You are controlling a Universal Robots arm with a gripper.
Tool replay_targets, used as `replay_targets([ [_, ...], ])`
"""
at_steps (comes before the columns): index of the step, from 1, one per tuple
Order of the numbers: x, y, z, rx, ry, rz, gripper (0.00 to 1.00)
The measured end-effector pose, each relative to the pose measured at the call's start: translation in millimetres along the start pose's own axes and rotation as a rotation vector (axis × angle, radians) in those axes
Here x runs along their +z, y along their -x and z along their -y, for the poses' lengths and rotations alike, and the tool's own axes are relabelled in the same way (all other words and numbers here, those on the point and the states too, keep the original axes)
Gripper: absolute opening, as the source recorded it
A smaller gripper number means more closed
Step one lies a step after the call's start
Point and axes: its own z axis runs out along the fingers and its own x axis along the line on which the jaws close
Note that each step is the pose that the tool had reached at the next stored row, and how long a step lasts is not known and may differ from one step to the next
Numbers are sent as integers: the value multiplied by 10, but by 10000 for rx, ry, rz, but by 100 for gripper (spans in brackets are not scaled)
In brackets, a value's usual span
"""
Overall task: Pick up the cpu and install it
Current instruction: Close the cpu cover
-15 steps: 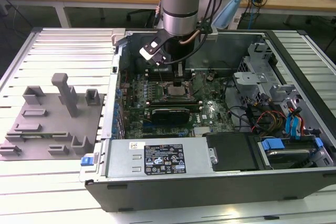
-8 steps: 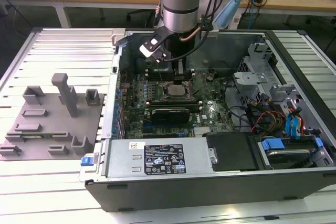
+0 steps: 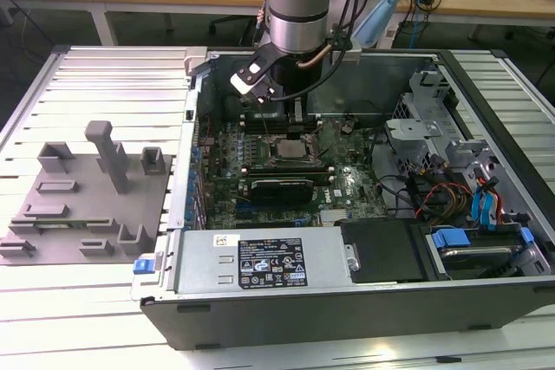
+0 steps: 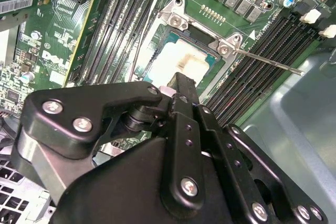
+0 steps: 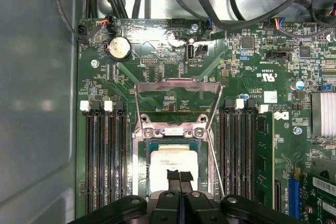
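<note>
Gripper (image 5: 179,176) fingers pressed together, tips at the top of the cpu (image 5: 167,158), which lies in its motherboard socket, mid-frame in the exterior view. Seating looks done; the retention frame (image 5: 176,82) stands open, not yet latched.

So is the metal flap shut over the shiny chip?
No, in the first wrist view the metal flap is swung back off the chip, whose pale top lies uncovered.
</note>
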Motion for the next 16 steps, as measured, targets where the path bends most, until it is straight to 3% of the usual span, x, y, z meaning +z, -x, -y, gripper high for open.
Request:
replay_targets([
  [9, -7, 1, 0, -1, -3, 6, 11],
  [16, -92, 3, -5, 0, 0, 3, 11],
])
